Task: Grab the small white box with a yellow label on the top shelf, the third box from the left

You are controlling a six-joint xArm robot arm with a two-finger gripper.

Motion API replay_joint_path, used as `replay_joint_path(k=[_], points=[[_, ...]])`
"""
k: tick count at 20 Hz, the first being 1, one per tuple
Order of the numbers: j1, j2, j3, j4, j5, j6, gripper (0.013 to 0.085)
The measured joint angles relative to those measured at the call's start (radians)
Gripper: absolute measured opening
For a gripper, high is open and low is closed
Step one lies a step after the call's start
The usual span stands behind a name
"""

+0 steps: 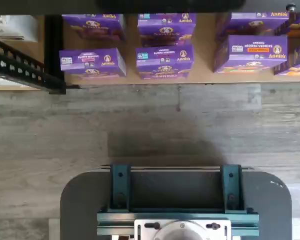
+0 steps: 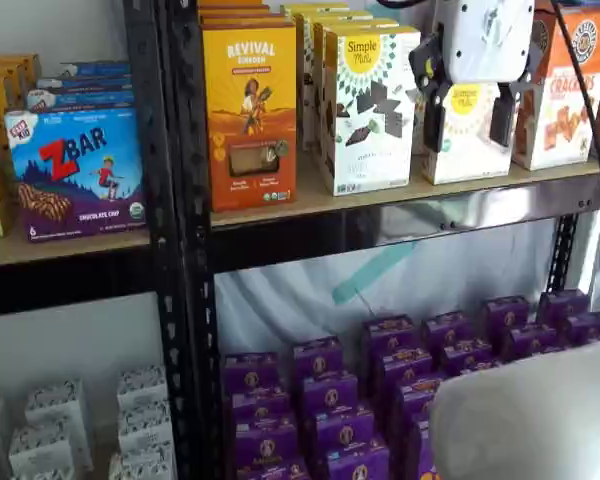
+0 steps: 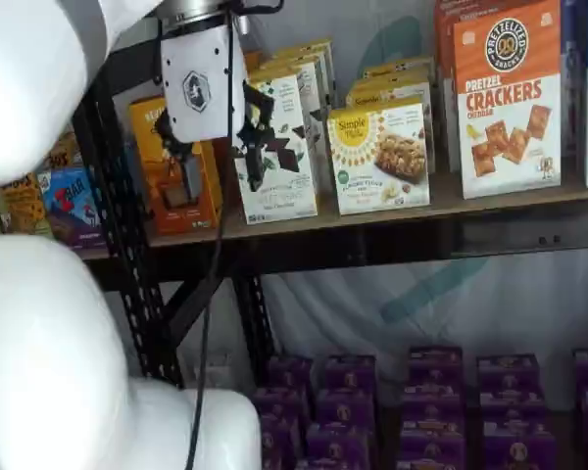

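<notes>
Small white box (image 3: 380, 160): my target, standing on the top shelf (image 3: 392, 217) beyond the hand, in line with it in one shelf view and off to its side in the other.
Rack: I see the black metal frame (image 2: 175, 250) well off to one side of the hand; the shelf's shiny front rail (image 2: 430, 218) runs below the fingers.
Purple boxes (image 2: 330, 395): rows of them far beneath the hand, on the bottom level; my wrist view shows the same boxes (image 1: 164, 61) ahead and only floor under the mount.
Neighbours: the taller white box with dark chocolate pieces (image 2: 369, 108) stands just beside the target on one flank, the orange crackers box (image 3: 507, 98) on the other.
Hand (image 2: 470, 118): white body, two black fingers hanging down with a plain gap between them, spread wide and holding nothing, apart from every carton.
Step, as I judge it: approach. I would square the fingers on the target's two sides, push in level above the rail, and keep the near finger off the chocolate box before closing.
</notes>
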Motion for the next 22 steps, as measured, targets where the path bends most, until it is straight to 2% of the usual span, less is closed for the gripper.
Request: replay_joint_path(k=[6, 10, 13, 15, 18, 22], points=[[-0.012, -0.01, 0.011, 0.015, -0.014, -0.006, 0.085], [-0.009, -0.019, 0.032, -0.034, -0.062, -0.022, 0.085], [-0.058, -0.007, 0.038, -0.064, -0.126, -0.076, 0.085], [-0.108, 0.017, 0.035, -0.077, -0.18, -0.127, 0.085], [-0.176, 0.061, 0.02, -0.07, -0.247, -0.189, 0.085], [-0.238, 0.13, -0.018, -0.061, -0.312, -0.246, 0.085]])
